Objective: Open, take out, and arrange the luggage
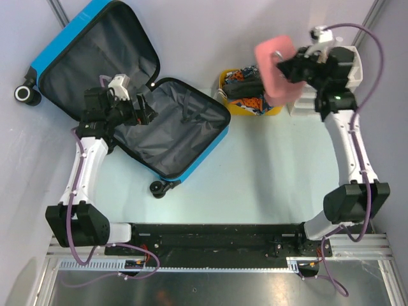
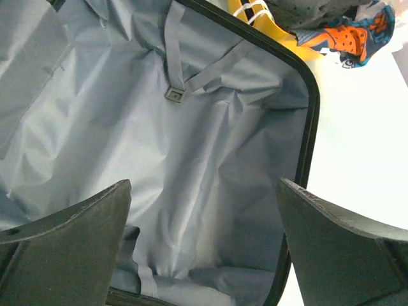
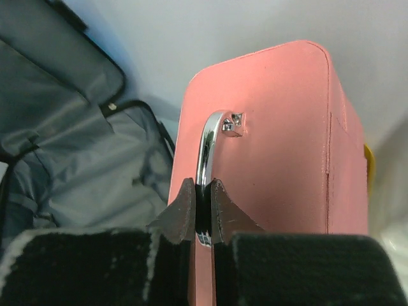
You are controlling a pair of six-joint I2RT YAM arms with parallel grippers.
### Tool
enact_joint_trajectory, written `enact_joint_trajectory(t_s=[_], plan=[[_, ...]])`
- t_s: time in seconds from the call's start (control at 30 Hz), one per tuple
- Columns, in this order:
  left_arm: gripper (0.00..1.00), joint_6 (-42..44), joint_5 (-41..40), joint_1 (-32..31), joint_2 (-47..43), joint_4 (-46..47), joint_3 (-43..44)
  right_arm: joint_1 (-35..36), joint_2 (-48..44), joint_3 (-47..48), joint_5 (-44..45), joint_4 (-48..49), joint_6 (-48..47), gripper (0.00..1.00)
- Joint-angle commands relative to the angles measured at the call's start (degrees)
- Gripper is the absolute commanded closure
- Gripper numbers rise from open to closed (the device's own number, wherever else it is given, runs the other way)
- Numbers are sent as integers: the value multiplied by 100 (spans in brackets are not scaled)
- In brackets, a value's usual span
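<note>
While it lies open, blue luggage [image 1: 83, 57], grey lining [image 1: 182, 131] (straps [image 2: 173, 51] apparently slack)

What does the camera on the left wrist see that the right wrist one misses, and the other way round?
Only the left wrist view: the left gripper open and empty, a strap buckle, and orange printed cloth. Only the right wrist view: the right gripper shut on the silver handle of a pink case. Both: the grey lining of the open suitcase.
</note>
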Motion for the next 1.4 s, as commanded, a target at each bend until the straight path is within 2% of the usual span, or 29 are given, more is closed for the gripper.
enact_joint_trajectory(t_s=[0.0,0.03,0.1,0.2,0.27,0.33,0.37,0.47,0.57,0.77,0.97,1.37], plan=[[0,334,187,-194,122,144,308,-1256,-1003,-300,-1545,-518,25,100],[0,325,223,-221,140,152,326,-1938,-1136,-441,-1765,-598,53,100],[0,316,275,-326,219,152,352,-2522,-1365,-863,-2265,-783,-8,100],[0,342,319,-555,307,170,379,-3655,-1629,-1127,-2776,-1238,-605,100],[0,377,355,-669,351,161,405,-4252,-1612,-1189,-2962,-1799,-1377,100],[0,369,381,-765,439,187,475,-4466,-1472,-1242,-2858,-2206,-2305,100],[0,377,390,-809,491,196,511,-4658,-1411,-1364,-2718,-2469,-2538,100],[0,377,381,-906,667,188,669,-4975,-1156,-1602,-2673,-2410,-3066,100],[0,369,346,-968,782,196,757,-5047,-779,-1637,-2577,-2340,-3505,100],[0,430,302,-1012,782,188,678,-4907,-163,-1673,-2304,-1269,-3200,100],[0,501,302,-1012,764,188,687,-4406,251,-1664,-1926,-416,-3129,100],[0,544,232,-1012,606,196,379,-4071,1165,-1409,-907,-142,-3515,100]])
